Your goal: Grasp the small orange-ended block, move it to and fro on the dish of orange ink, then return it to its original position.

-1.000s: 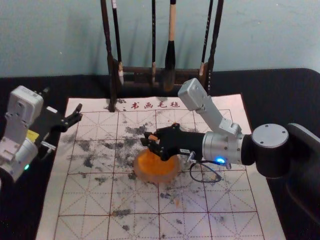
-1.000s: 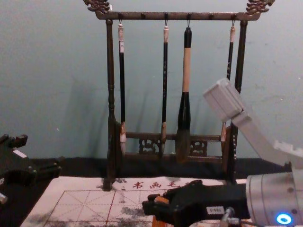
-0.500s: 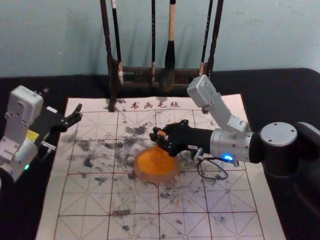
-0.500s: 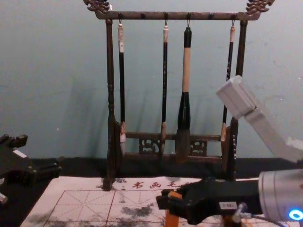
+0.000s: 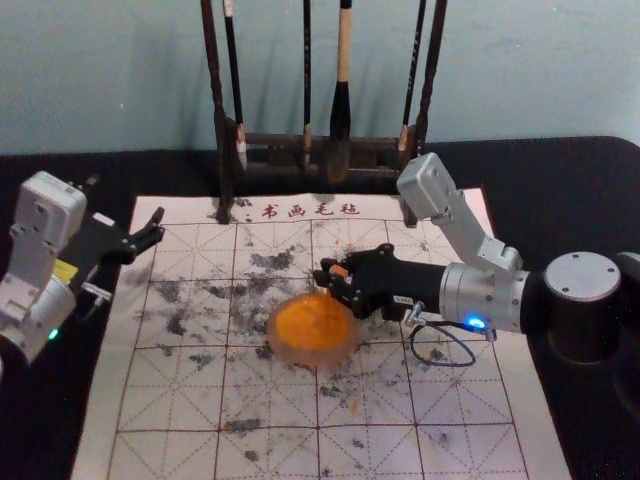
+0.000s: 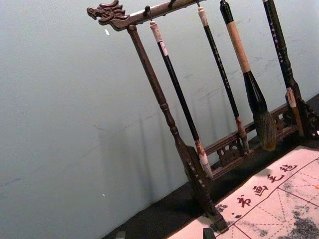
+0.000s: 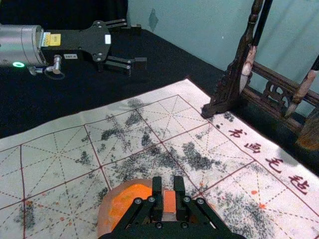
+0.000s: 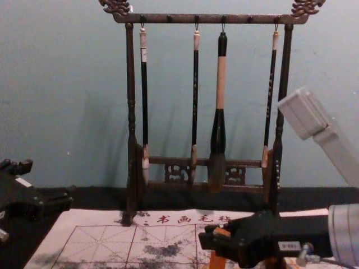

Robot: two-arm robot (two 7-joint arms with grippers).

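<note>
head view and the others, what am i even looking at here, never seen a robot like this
This is a robot with two arms, each ending in a gripper. One camera sits on its head looking down, one on its chest looking forward, and one on each wrist.

A white practice mat with red gridlines covers part of the dark table. On it is a round dish of orange ink. Behind stands a wooden rack with four brushes hanging.

The right gripper is closed on a small orange block, near the dish. The left gripper is open, off to the robot's left.
</note>
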